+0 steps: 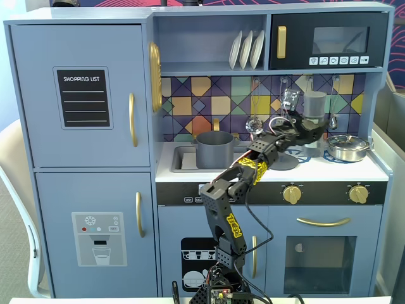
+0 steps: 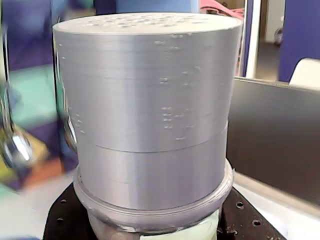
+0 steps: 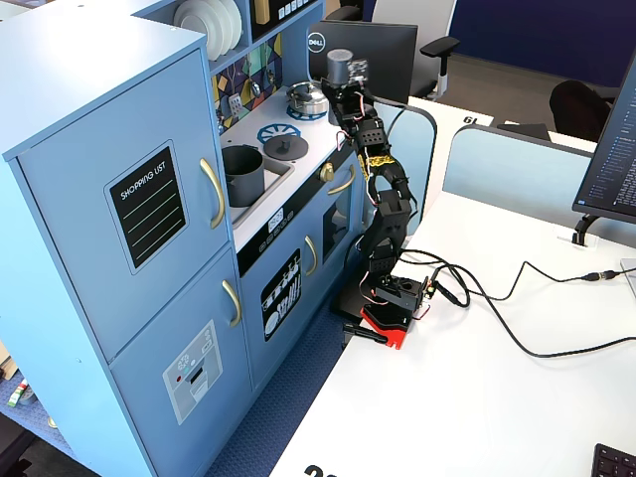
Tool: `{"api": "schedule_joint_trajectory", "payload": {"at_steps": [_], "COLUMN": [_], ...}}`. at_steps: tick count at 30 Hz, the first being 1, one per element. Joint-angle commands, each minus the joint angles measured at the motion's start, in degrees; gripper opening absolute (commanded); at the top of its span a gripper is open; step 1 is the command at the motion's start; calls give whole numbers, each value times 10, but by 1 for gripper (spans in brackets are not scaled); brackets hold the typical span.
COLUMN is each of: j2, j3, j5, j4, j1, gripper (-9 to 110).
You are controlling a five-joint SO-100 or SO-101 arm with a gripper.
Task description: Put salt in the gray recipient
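One black arm [image 1: 231, 209] rises from its base in front of the toy kitchen [image 1: 82, 190] and reaches up over the table [image 1: 354, 170]. In the wrist view one salt shaker [image 2: 150, 115] fills almost the whole picture, upright, its perforated top uppermost and a strip of pale green label just showing at the bottom edge, with the claw's black plate on either side below it. The fingers themselves are hidden, but the shaker sits right in the claw [image 1: 302, 130], and the claw looks clenched on it.

In a fixed view the salt [image 1: 314, 114] stands upright at the end of the arm, raised above the table, right of the sink and just left of the one shiny steel pan [image 1: 347, 147]. One flat gray lid [image 1: 283, 161] lies on the table below the claw.

Farther back, one gray recipient [image 1: 214, 149] sits in the sink [image 1: 180, 158], well left of the shaker and apart from it. In the other fixed view the salt [image 3: 340, 68] is high at the far end of the table, with the pot [image 3: 241, 174] nearer the camera.

Three white plates [image 1: 247, 49] stand on the shelf above.
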Motion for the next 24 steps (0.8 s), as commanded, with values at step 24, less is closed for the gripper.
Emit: {"api": "schedule_joint_trajectory", "payload": {"at_steps": [24], "j2": [-140], "j3": [41], "j5": [25], "j4": [-254], "j1": [-23], "gripper": [0]}}
